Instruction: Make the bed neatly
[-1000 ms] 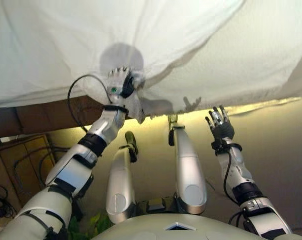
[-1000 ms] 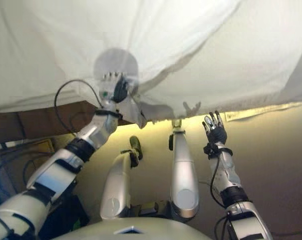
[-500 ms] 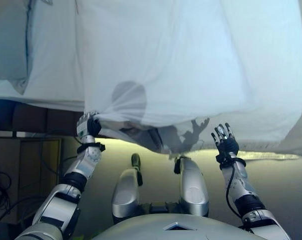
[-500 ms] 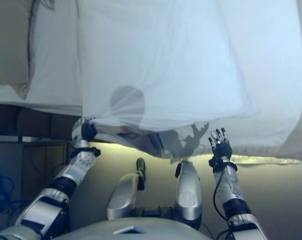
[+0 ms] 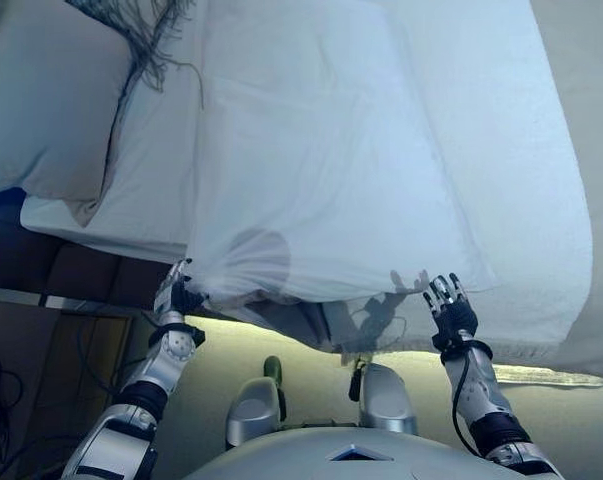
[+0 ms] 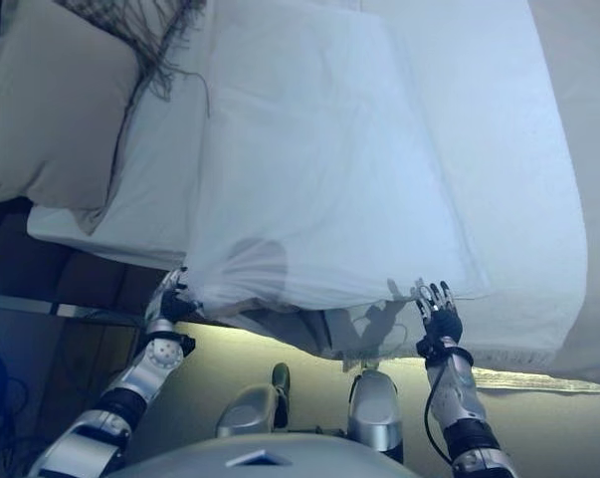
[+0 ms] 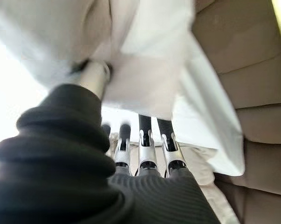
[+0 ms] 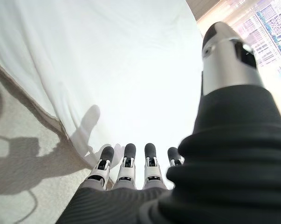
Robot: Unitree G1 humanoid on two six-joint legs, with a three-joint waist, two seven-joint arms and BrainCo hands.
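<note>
**A:** What are the fingers doing on the left hand (image 5: 177, 297)?

**B:** They are opening at the near left corner of the thin white sheet (image 5: 331, 170), letting go of a bunch of the cloth. In the left wrist view the thumb (image 7: 94, 78) presses into that gathered fabric while the fingers (image 7: 147, 142) are in plain view.

**A:** And the right hand (image 5: 451, 310)?

**B:** Open. Its fingers (image 8: 126, 163) stand straight and slightly spread, holding nothing. The hand is raised at the near edge of the bed, just by the sheet's near right corner, and I cannot tell whether the tips touch the cloth.

**A:** Where does the sheet lie?

**B:** It is spread over the middle of the white mattress (image 5: 551, 220), running from the near edge up towards the far end. Its near left corner is lifted and gathered at the left hand; the near hem droops over the bed's edge between the two hands. The mattress shows bare along the right side.

**A:** Anything else on the bed?

**B:** A plump white pillow (image 5: 51, 100) lies at the far left, with a dark fringed throw (image 5: 146, 30) beside it at the far end. Below the left hand a brown padded bed frame (image 7: 252, 102) shows.
</note>
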